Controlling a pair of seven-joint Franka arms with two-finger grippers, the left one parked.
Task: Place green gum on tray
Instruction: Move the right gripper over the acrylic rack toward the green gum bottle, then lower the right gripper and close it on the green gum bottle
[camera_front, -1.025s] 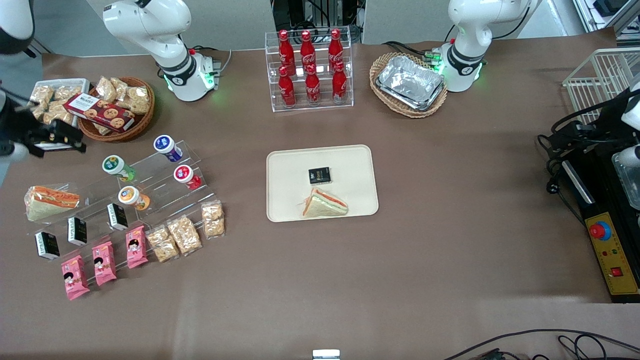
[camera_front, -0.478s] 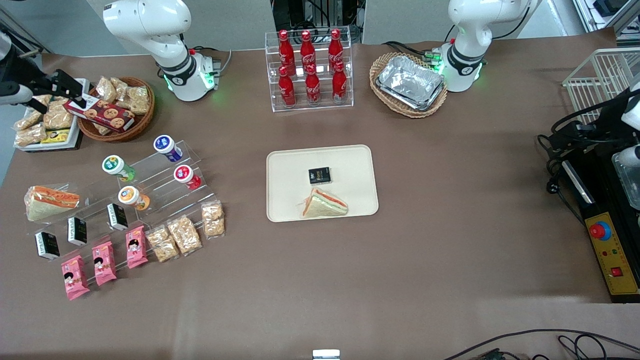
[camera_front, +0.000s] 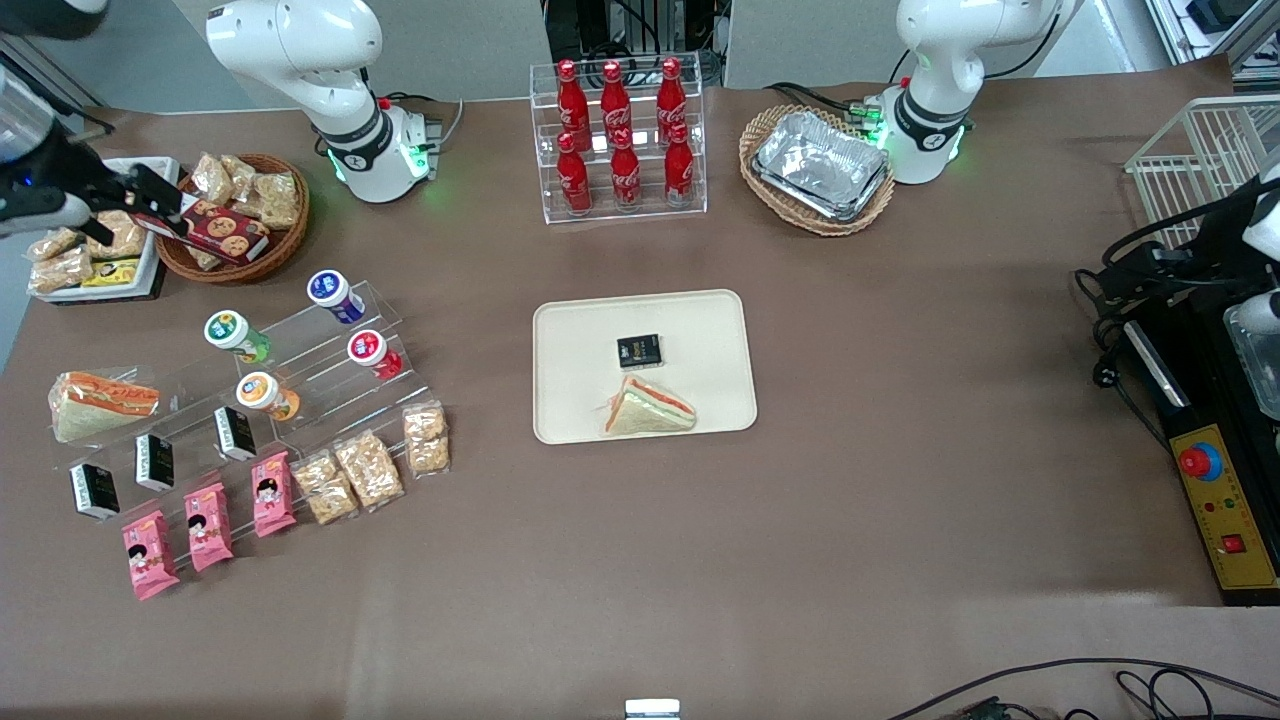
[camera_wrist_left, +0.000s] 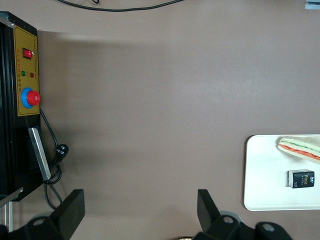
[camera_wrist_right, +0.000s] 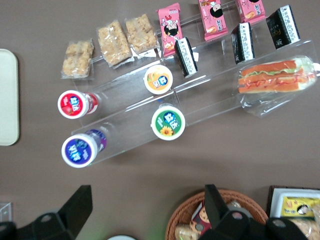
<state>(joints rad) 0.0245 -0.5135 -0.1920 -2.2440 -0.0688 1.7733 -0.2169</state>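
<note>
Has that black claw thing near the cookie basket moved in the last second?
Yes. The end effector moved from beside the green gum toward the wicker basket, farther from the camera.

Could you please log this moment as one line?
gripper: open, above snack basket | green gum: on clear rack, untouched | tray: no gum yet

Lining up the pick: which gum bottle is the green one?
The green gum, green-labelled lid, sits beside the blue-lidded bottle, above the orange one. The claw hovers over the wicker basket.
</note>
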